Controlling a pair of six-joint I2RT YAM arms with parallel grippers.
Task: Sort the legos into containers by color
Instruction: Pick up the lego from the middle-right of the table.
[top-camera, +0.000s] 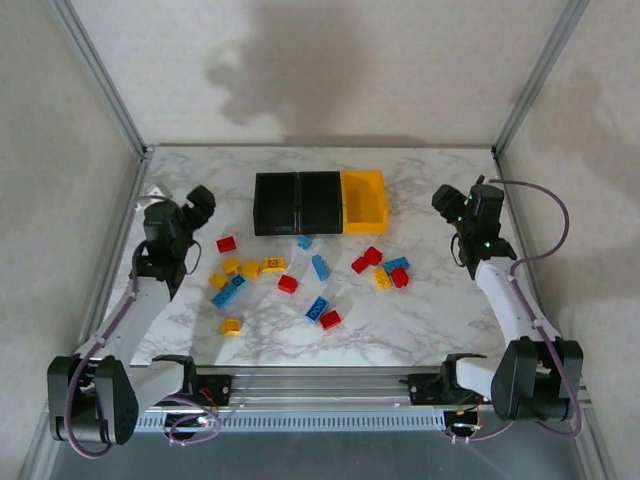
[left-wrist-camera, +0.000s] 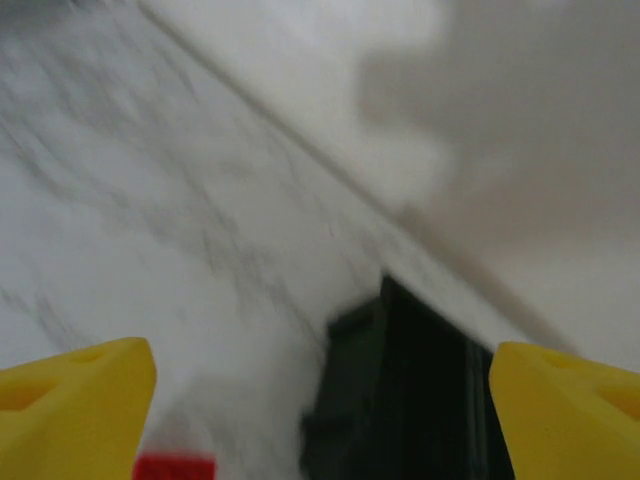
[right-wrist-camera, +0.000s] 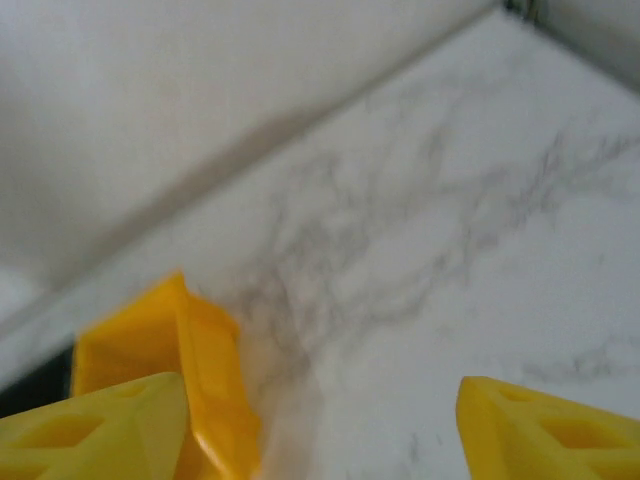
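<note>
White-grey marbled table (top-camera: 430, 310) is seen in the top external view, with the containers (top-camera: 320, 202) joined in a row set crosswise on it, two black and one yellow-orange. The legos (top-camera: 300, 275) are scattered just in front of that row; none can be made out inside it. The left end effector (top-camera: 200, 205) is held off the row's black end and the right end effector (top-camera: 452, 203) off its yellow end, both clear of the bricks. One long blue brick (top-camera: 320, 267) is laid with its long axis pointing roughly toward the row; a second blue brick (top-camera: 228, 290) is turned diagonally. The bricks are judged light, stiff and smooth, so slipping is a risk. They are best pinched across the short width, on the flat side walls.

In the left wrist view, yellow fingers (left-wrist-camera: 70, 400) are spread wide with nothing between them. A black container (left-wrist-camera: 410, 400) and a red brick (left-wrist-camera: 175, 468) are blurred ahead.

In the right wrist view, the fingers (right-wrist-camera: 90, 430) are likewise parted and empty, with the yellow container (right-wrist-camera: 170, 340) just ahead.
</note>
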